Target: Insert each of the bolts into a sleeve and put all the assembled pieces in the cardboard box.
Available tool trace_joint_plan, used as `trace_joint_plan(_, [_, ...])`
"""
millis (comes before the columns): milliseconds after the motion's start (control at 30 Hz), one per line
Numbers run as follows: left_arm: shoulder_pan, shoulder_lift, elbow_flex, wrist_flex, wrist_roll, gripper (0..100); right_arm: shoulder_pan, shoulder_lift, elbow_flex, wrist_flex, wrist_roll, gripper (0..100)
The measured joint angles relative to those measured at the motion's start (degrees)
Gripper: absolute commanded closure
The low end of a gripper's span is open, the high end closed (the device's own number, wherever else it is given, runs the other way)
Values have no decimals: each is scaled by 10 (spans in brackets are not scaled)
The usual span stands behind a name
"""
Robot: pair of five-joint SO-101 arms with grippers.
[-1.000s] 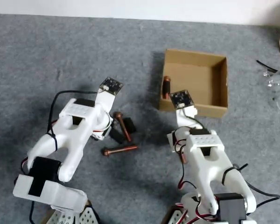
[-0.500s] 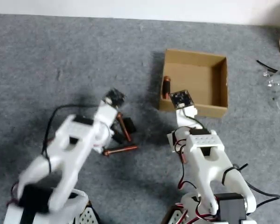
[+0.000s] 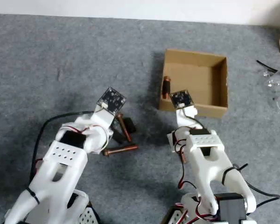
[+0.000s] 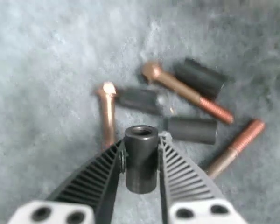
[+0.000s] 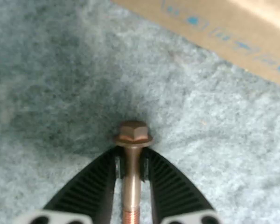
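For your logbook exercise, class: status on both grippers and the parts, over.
Left gripper shut on sleeve. Right gripper shut on bolt. One piece lies in cardboard box. Loose bolts, sleeves on carpet below.

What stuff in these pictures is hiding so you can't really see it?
- High view: the left arm's wrist covers the left tool and its sleeve; the right arm's wrist covers most of the right tool.
- Right wrist view: the picture's edge cuts off the threaded end of the held bolt.
- High view: the piece in the cardboard box is too small to tell whether it is assembled.
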Motion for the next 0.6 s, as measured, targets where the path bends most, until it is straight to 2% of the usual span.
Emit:
trace_joint_plan(133, [4, 0, -46, 0, 13, 993, -49, 0, -1, -1, 0, 995])
trace_joint_plan(233, [33, 4, -50, 0, 44, 993, -84, 0, -1, -1, 0, 995])
trace_joint_plan(400, [101, 56, -50, -3, 55, 993, -87, 0, -1, -1, 0, 994])
trace_joint_plan(600, [110, 89, -50, -3, 55, 993, -88, 0, -1, -1, 0, 988])
